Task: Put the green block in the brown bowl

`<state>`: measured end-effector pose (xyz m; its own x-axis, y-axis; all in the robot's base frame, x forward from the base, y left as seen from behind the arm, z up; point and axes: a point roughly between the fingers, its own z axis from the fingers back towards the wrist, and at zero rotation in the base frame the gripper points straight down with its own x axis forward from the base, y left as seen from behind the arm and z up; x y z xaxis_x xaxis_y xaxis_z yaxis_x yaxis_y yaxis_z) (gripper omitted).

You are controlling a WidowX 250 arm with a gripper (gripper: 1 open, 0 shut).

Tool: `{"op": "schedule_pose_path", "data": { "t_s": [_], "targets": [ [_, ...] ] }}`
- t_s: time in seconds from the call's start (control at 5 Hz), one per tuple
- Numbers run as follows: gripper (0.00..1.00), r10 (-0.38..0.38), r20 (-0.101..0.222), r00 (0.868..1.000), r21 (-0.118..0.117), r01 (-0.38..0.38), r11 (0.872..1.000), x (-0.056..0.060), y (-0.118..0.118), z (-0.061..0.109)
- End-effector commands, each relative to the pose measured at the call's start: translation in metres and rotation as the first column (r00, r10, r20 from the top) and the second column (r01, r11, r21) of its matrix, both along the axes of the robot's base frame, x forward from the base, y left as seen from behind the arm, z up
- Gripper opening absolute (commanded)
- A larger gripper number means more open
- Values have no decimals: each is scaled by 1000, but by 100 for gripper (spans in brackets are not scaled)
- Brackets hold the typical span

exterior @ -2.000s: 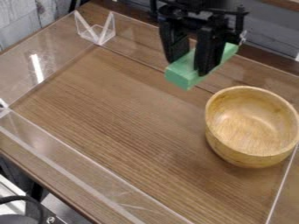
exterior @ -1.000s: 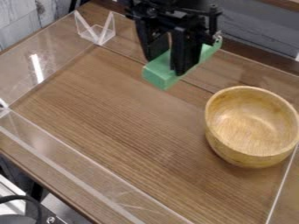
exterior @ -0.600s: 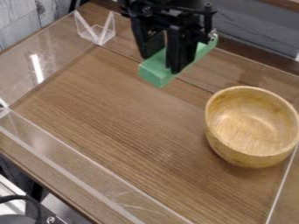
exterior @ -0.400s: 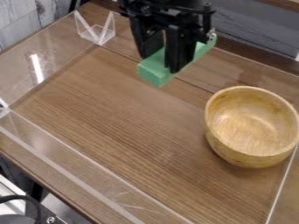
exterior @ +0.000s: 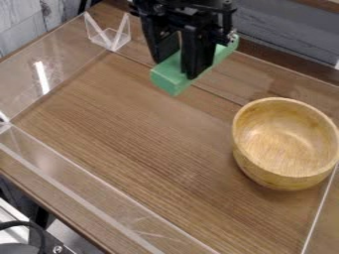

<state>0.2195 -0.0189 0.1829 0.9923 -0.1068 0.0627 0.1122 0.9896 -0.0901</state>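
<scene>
My black gripper [exterior: 181, 62] hangs over the far middle of the wooden table, pointing down, shut on the green block [exterior: 173, 77]. The block is a bright green bar held slanted between the two black fingers [exterior: 201, 52], its lower left end sticking out below them and clear of the tabletop. The brown bowl [exterior: 286, 142] is a round tan wooden bowl with a thick rim, standing on the table to the right and nearer the camera than the gripper. Nothing lies inside the bowl.
The wooden table [exterior: 133, 149] is ringed by low clear plastic walls [exterior: 54, 169]. A small clear folded stand [exterior: 106, 33] sits at the far left corner. A wall of grey boards runs behind the table.
The gripper with the green block has drifted left and slightly away from the bowl over the earlier frames. Its grip on the block is unchanged. The bowl has not moved.
</scene>
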Motion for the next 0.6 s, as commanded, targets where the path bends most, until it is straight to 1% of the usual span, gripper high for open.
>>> {"op": "schedule_pose_path", "data": {
  "t_s": [0.0,0.4],
  "targets": [
    [0,-1,70,998,6,1,1000,6,2,14],
    [0,-9,79,997,17,8,1000,7,2,11]
  ]
}}
